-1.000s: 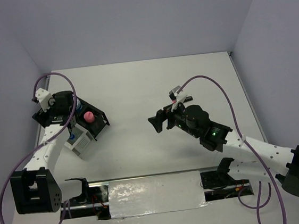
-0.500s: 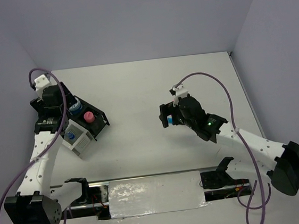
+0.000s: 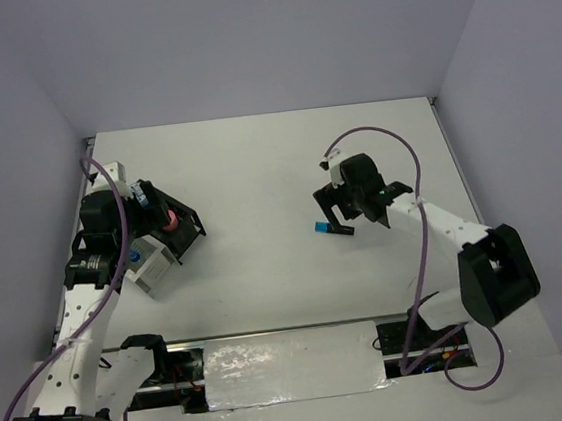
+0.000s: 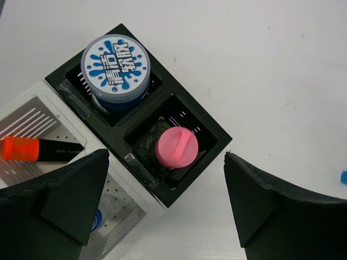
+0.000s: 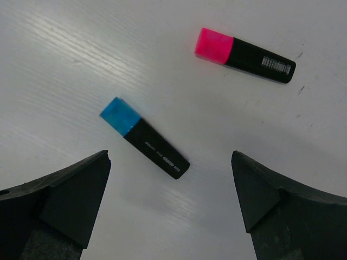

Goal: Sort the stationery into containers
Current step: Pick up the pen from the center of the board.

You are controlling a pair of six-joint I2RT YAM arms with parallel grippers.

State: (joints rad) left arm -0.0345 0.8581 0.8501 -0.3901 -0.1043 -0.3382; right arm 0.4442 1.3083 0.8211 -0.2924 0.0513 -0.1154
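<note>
Black box [image 4: 214,135] compartments already hold the blue-white tub [image 4: 115,65] and the pink cylinder [image 4: 176,148], and an orange-capped marker [image 4: 38,150] lies in the white-grey box [image 4: 32,116]. Left for you are the blue-capped marker [image 5: 143,138] and pink-capped marker [image 5: 245,54], loose on the table [image 5: 65,65] under your right gripper [image 5: 169,157]. It and your left gripper [image 4: 166,153] gape wide, empty.

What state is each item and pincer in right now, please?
Blue-white tub: upright in one black box compartment.
Pink cylinder: upright in the other compartment.
Orange-capped marker: capped, lying inside the white box.
Blue-capped marker: capped, lying loose on the table.
Pink-capped marker: capped, lying loose on the table.
Left pincer: open, empty.
Right pincer: open, empty.
</note>
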